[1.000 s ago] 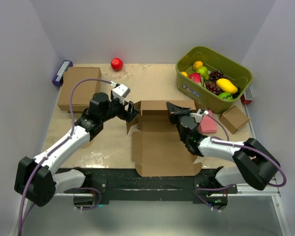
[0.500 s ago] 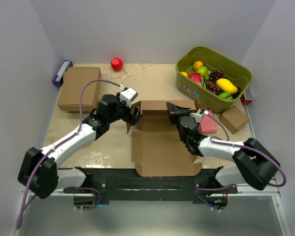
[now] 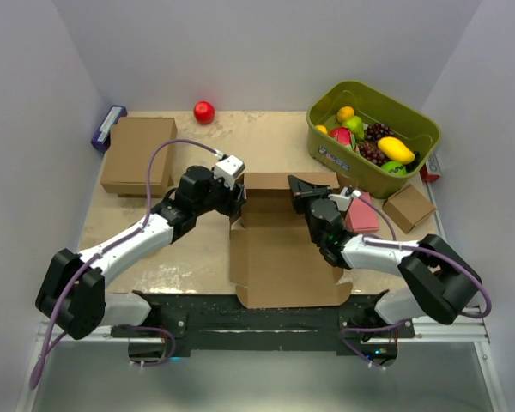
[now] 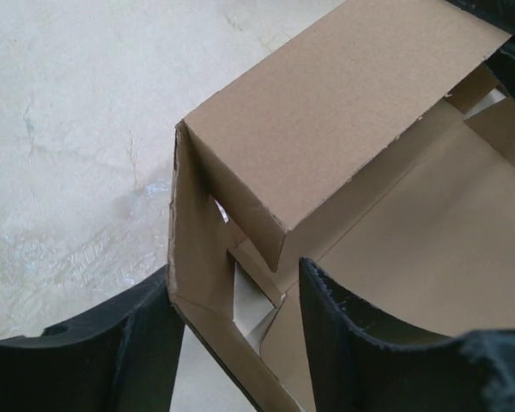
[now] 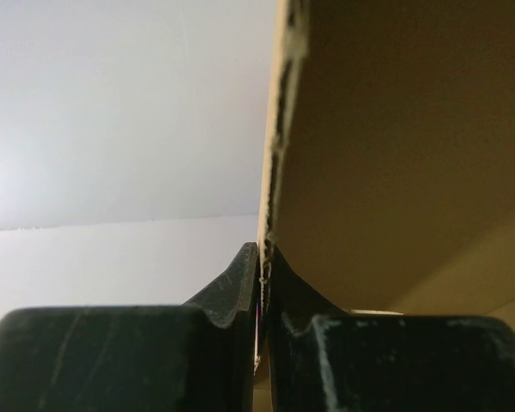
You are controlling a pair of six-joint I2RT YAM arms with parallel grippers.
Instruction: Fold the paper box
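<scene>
The paper box (image 3: 283, 257) lies partly folded at the table's front centre, its back wall (image 3: 279, 182) raised. My left gripper (image 3: 237, 202) is open at the box's back left corner. In the left wrist view the raised left side wall (image 4: 197, 257) stands between the fingers (image 4: 348, 343) of that gripper (image 4: 240, 339), with the back wall (image 4: 343, 112) beyond it. My right gripper (image 3: 299, 190) is shut on the right part of the back wall. In the right wrist view that gripper (image 5: 262, 275) pinches the cardboard edge (image 5: 395, 154).
A green bin (image 3: 343, 159) of toy fruit stands at the back right. A closed brown box (image 3: 137, 154) and a purple item (image 3: 109, 126) are at the back left. A red ball (image 3: 204, 112) lies at the back. A small cardboard cube (image 3: 409, 208) and a pink item (image 3: 362, 216) are right of the box.
My left gripper has moved right to the box's back left corner, and the left side flap has swung in between its fingers. The right gripper has held its grip and barely shifted.
</scene>
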